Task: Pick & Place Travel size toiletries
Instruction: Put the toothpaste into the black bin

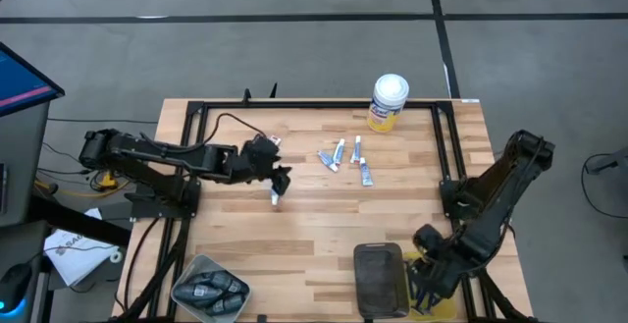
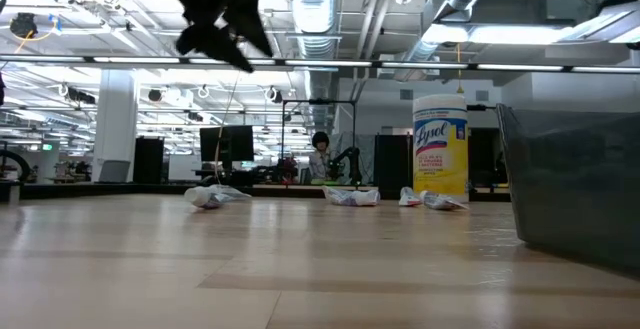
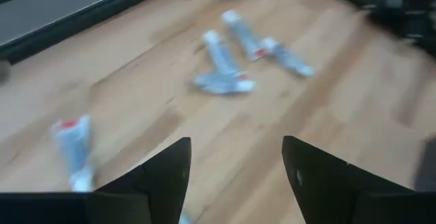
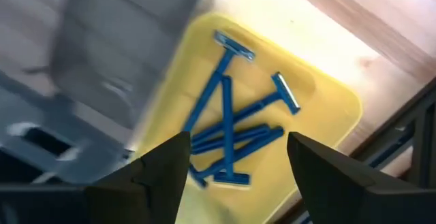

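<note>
High view shows the left tool (image 1: 278, 178) over the middle of the counter (image 1: 324, 235), left of centre, its fingers apart and empty, with two white tubes (image 1: 275, 197) lying on the boards just beside it. Four more tubes (image 1: 345, 158) lie in a loose cluster nearer the far edge, close to the yellow canister (image 1: 389, 102); two of them touch or overlap, as the left wrist view shows (image 3: 221, 60). These tubes look light and soft-walled, crimped flat at one end and capped at the other, so they will likely dent under a hard pinch and may skid on the smooth wood; my judgement is that the best hold is across the round middle of the body, fingers square to its length, not on the flat crimp or the small cap. The two tubes beside the left tool offer the cleanest approach, since nothing crowds them. At the near right corner the right tool (image 1: 428, 282) hangs over a yellow tray (image 4: 320, 108) holding several blue razors (image 4: 235, 132); its fingers are apart and nothing is between them. Razors are stiff, thin and light, lying crossed, and would be taken by the handle, away from the head. A dark bin (image 1: 379, 276) sits at the near edge beside that tray, and a clear tub (image 1: 209, 292) of dark grey pieces occupies the near left corner.
</note>
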### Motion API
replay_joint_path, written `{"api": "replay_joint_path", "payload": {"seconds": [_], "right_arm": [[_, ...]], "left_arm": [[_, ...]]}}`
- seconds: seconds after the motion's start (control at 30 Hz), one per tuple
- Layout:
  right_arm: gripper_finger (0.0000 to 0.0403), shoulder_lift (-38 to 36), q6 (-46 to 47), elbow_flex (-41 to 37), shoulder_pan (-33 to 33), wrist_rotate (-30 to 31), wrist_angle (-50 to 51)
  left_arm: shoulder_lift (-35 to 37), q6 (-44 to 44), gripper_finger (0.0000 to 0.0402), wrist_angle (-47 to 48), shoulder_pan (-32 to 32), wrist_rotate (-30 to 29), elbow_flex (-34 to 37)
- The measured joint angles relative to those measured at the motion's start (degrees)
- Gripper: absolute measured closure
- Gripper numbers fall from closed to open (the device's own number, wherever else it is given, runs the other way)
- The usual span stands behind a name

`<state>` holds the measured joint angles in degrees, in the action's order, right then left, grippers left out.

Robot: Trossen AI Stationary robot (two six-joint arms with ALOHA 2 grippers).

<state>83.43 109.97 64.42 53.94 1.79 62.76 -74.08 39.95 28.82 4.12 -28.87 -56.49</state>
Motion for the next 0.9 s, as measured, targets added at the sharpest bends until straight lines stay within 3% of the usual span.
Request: {"api": "replay_joint_path", "payload": {"seconds": [0.17,0.33,0.63,0.9], "right_arm": [[0.0173,-3.71,2.65,0.00,0.05,4.32,0.00],[0.0180,-4.84,3.05,0.00,-0.99,4.43,0.44],[0.0154,-4.69,3.45,0.00,-4.49,4.29,-0.24],[0.0148,-4.76,-0.61,0.00,-7.78,4.29,-0.52]], "left_arm": [[-0.04,9.56,0.0174,7.90,-1.26,1.09,0.00],[-2.04,15.72,0.0174,11.15,0.33,4.89,-0.09],[-10.85,16.09,0.0174,11.04,6.45,5.05,0.00],[-12.31,18.13,0.0174,11.70,7.83,7.92,0.00]]}}
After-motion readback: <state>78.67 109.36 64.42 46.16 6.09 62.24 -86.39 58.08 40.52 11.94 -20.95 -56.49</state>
